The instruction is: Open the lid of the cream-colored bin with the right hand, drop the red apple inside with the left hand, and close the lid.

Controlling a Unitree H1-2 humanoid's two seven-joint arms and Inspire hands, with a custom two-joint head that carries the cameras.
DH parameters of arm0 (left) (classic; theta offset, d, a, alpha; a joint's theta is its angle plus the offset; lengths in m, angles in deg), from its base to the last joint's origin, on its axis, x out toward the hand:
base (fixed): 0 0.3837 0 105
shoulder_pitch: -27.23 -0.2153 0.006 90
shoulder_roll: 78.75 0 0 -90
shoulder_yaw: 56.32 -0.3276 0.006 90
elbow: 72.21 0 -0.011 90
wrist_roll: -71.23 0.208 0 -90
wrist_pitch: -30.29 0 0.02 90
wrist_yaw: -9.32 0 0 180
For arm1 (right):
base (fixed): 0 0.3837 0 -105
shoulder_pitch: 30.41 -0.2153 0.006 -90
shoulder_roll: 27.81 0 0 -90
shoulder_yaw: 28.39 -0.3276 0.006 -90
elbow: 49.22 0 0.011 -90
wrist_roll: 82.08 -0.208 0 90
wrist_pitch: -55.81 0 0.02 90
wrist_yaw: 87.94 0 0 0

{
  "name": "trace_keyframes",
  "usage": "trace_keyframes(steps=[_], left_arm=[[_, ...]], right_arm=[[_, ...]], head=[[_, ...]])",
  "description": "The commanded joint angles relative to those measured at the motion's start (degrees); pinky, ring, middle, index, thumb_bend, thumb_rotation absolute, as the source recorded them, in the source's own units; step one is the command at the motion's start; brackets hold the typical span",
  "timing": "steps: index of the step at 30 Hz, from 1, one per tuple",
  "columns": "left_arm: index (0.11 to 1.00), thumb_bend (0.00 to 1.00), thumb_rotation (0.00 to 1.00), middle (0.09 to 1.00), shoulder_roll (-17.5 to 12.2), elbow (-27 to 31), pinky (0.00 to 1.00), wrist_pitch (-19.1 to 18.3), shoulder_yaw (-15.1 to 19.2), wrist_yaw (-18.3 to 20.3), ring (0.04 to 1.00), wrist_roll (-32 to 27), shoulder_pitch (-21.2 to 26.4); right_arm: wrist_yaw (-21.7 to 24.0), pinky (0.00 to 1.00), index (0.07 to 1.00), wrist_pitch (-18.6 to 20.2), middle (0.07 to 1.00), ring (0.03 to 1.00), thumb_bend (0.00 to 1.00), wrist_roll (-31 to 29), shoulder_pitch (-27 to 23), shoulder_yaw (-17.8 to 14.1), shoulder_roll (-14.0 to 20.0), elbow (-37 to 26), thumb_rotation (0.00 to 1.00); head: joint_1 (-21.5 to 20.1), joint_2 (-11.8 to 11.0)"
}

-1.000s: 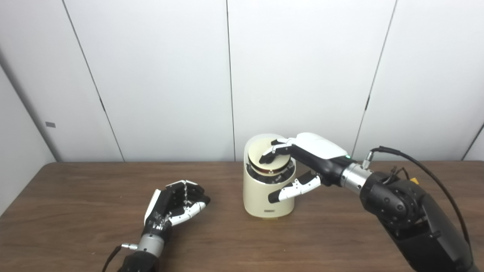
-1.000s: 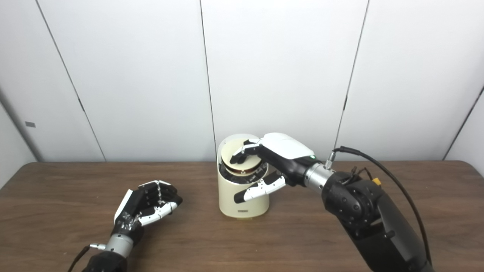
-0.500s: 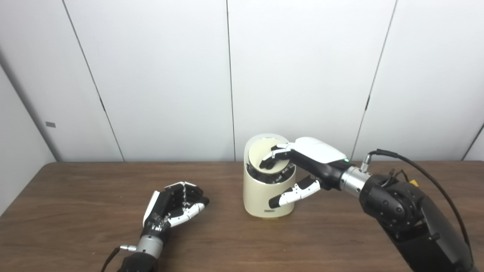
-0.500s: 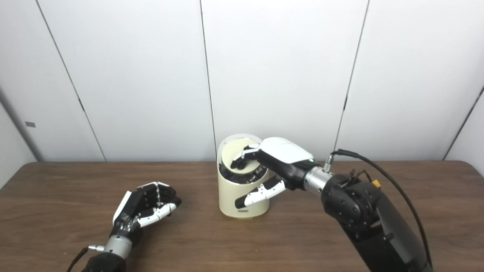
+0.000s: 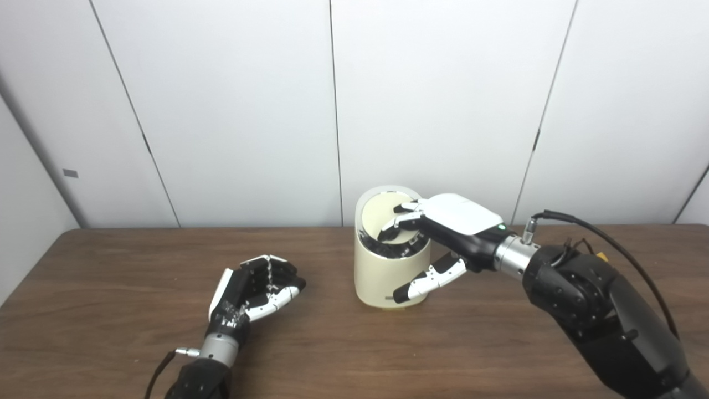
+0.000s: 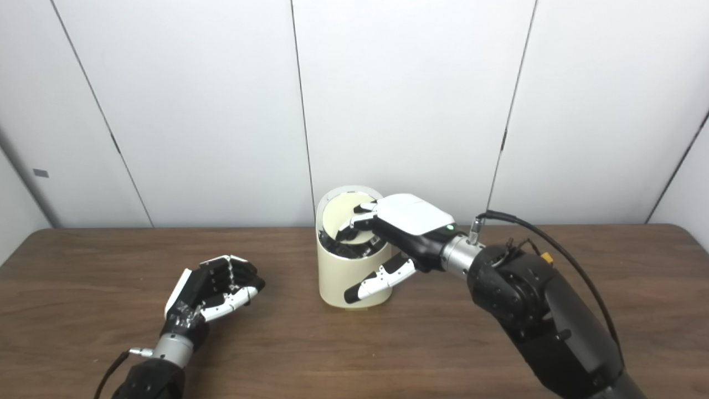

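right robot hand [image 5: 437,227]: fingers spread on round cream-coloured plastic bin [image 5: 388,277] lid [image 5: 382,219], grasping nothing | left robot hand [image 5: 252,291]: curled, contents unclear, on brown wooden bench [image 5: 111,310]

The left hand [image 5: 252,288], black with white finger segments, lies low at the end of its forearm with the palm turned inward and the fingers [image 5: 274,298] curled loosely inward around nothing visible. The right arm reaches in from the lower right, bent at its bulky black elbow, with a silver wrist collar and a black cable looping over it. The white-backed right hand [image 5: 443,233] is stretched forward palm down, its fingers [image 5: 403,217] bent downward and its thumb spread apart below them.
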Motion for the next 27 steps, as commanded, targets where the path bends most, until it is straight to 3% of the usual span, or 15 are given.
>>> trace_keyframes(steps=[1,9,12,15,24,27], left_arm=[[0.491,0.52,0.00,0.502,-0.2,2.4,0.35,0.4,0.3,-0.5,0.510,0.0,1.1],[0.495,0.52,0.00,0.497,-0.3,2.1,0.34,0.7,0.2,-0.4,0.499,0.0,1.2],[0.496,0.52,0.00,0.495,-0.4,1.5,0.34,1.4,0.2,-0.4,0.494,0.2,1.5],[0.499,0.52,0.00,0.492,-0.4,1.3,0.33,1.6,0.2,-0.5,0.482,0.2,1.6],[0.499,0.52,0.00,0.492,-0.5,1.2,0.33,2.0,0.1,0.1,0.484,-0.1,1.7],[0.495,0.52,0.00,0.497,-0.4,1.4,0.34,1.4,0.1,-0.2,0.504,0.0,1.7]], right_arm=[[2.7,0.95,0.759,-0.2,0.755,0.931,0.71,-0.4,-0.7,0.9,1.0,0.9,0.66],[1.8,0.99,0.759,2.4,0.748,0.930,0.68,-4.3,-0.7,-2.2,0.2,-3.1,0.63],[0.8,0.90,0.770,2.2,0.762,0.932,0.66,-6.8,-1.1,-4.0,-0.1,-3.8,0.61],[1.3,0.82,0.831,2.8,0.847,0.984,0.63,-9.0,-1.6,-5.1,0.1,-4.3,0.60],[-0.5,0.91,0.925,1.1,0.902,1.000,0.69,-8.9,0.5,-6.7,0.8,-5.0,0.54],[-1.0,0.90,0.942,1.1,0.907,0.993,0.72,-8.6,2.0,-7.2,1.1,-5.7,0.53]], head=[[0.1,0.0],[0.0,0.0],[-0.1,-0.2],[-0.2,-0.3],[-0.1,-0.4],[0.0,-0.4]])
